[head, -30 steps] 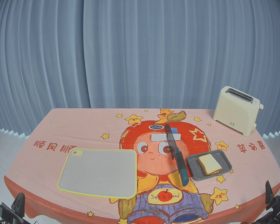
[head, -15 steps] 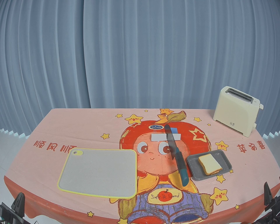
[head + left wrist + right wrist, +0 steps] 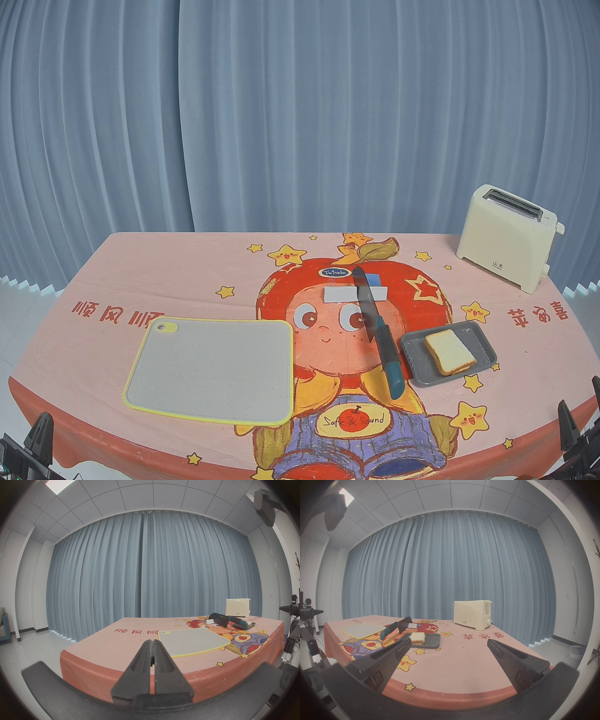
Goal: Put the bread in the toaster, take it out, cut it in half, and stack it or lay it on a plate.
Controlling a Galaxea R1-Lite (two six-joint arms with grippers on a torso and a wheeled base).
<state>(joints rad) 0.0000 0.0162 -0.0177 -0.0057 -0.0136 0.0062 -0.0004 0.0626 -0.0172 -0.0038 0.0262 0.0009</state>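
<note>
Ahead of the right gripper [image 3: 448,642] & a bit to its left, the bread [image 3: 450,351] lies flat on the grey plate [image 3: 415,340], near the table's [image 3: 156,275] front-right edge. The jaws stand wide apart w/ nothing btwn them, just off the table edge & well short of the slice. The toaster [image 3: 506,240] sits farther ahead of those jaws, beyond the plate, at the back-right corner, w/ its slot [image 3: 512,204] facing up. The knife [image 3: 378,325] is just left of the plate, handle toward the robot. The left gripper [image 3: 153,642] is pinched together on nothing, off the near-left edge, w/ the cutting board [image 3: 212,369] ahead of it.

Step in hand, as I judge it: first pick of the bread; nothing done yet.

How to do it well:
- Come in w/ jaws wide, one finger each side of the slice across its short width.
- The slice is thin & sits inside a rimmed plate, so the rim may block a low finger. Prob. need to tip down over the rim & catch an edge.
- Squeeze light, since soft crumb will crush or tear.
- The plate looks light & may slide if nudged.
- Stay clear of the knife handle on approach.
- Grip near one end so the free end can drop upright into the slot. The slot is narrow, so line the slice up w/ its length before lowering.
</note>
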